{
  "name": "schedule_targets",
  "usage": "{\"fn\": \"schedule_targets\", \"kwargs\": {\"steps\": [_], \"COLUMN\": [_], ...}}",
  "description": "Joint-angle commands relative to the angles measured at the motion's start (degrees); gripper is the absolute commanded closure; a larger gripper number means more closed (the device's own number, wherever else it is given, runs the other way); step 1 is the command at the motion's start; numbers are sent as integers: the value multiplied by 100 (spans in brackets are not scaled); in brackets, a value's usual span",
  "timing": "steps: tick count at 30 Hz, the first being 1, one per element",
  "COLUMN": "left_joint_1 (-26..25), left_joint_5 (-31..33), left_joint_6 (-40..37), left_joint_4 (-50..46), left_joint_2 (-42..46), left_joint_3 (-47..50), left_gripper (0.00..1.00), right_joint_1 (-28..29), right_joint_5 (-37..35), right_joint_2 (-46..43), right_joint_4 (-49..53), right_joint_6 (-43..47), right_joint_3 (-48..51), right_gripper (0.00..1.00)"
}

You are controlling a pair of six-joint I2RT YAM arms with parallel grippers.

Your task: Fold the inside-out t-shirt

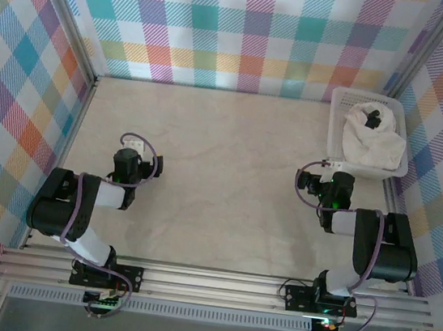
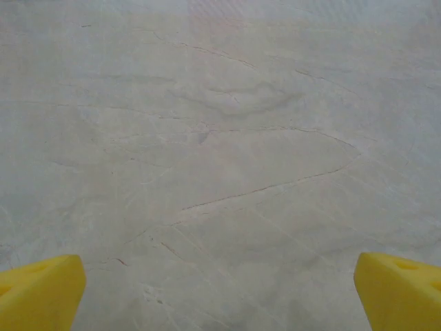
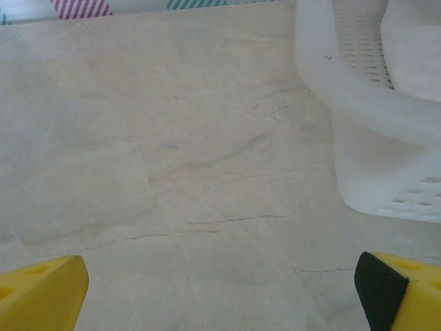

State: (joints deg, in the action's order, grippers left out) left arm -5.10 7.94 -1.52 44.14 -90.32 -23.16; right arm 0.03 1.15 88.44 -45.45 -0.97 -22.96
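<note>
The inside-out t-shirt (image 1: pixel 374 143) is a crumpled white bundle with a small dark patch, lying inside the white mesh basket (image 1: pixel 337 124) at the back right of the table. My right gripper (image 1: pixel 333 170) hangs just in front of the basket's near left corner. In the right wrist view it is open (image 3: pixel 220 296) over bare table, its yellow fingertips (image 3: pixel 41 289) wide apart with nothing between them. My left gripper (image 1: pixel 130 147) is over the left side of the table, far from the shirt. In the left wrist view it is also open and empty (image 2: pixel 220 296).
The basket's rim and mesh wall (image 3: pixel 365 110) rise close on the right in the right wrist view. Checked cloth walls (image 1: pixel 223 27) enclose the pale marble-patterned tabletop (image 1: pixel 227 183) at the back and both sides. A metal rail (image 1: pixel 214 283) holding the arm bases runs along the near edge.
</note>
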Motion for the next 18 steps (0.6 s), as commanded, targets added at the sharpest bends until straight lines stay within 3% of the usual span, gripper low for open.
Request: {"fn": "schedule_targets", "kwargs": {"steps": [1,18], "left_joint_1": [67,80], "left_joint_5": [-81,-87], "left_joint_6": [1,-4], "left_joint_4": [227,227], "left_joint_2": [64,65], "left_joint_3": [-92,-84], "left_gripper": [0,0], "right_joint_1": [-3,-3], "right_joint_5": [127,191], "right_joint_2": [-54,-76], "right_joint_4": [-206,-232], "right_joint_6": [62,75], "right_joint_3": [-55,-42], "right_gripper": [0,0]}}
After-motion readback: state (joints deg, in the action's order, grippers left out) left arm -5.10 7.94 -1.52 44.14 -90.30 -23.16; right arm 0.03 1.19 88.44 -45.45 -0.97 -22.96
